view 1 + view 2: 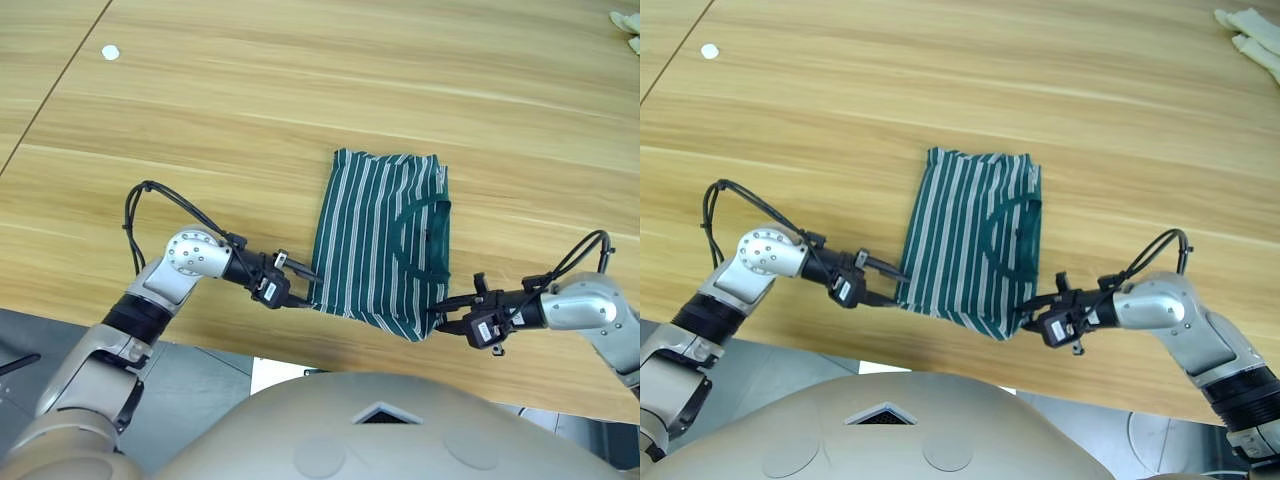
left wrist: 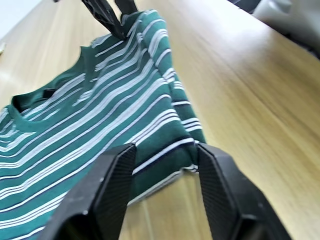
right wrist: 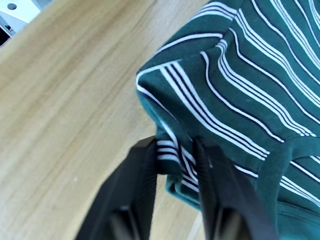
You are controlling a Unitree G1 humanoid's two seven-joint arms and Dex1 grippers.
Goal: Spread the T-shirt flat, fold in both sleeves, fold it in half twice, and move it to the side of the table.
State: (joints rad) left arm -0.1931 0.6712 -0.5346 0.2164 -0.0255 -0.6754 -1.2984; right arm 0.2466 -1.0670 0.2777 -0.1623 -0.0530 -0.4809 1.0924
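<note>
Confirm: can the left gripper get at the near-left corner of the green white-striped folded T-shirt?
Likely yes. The left gripper straddles that corner of the green white-striped T-shirt with open fingers, nothing in between; the right gripper pinches the other near corner, well clear.

pale thing (image 1: 628,30) at the table's (image 1: 300,90) 1 o'clock corner: cut off by the frame edge, maybe a rag or gloves. white speck (image 1: 110,52) at 11 o'clock: too small to ID. T-shirt (image 1: 385,240): lower layers hidden under the top one; both wrist views crop it at their edges.
</note>
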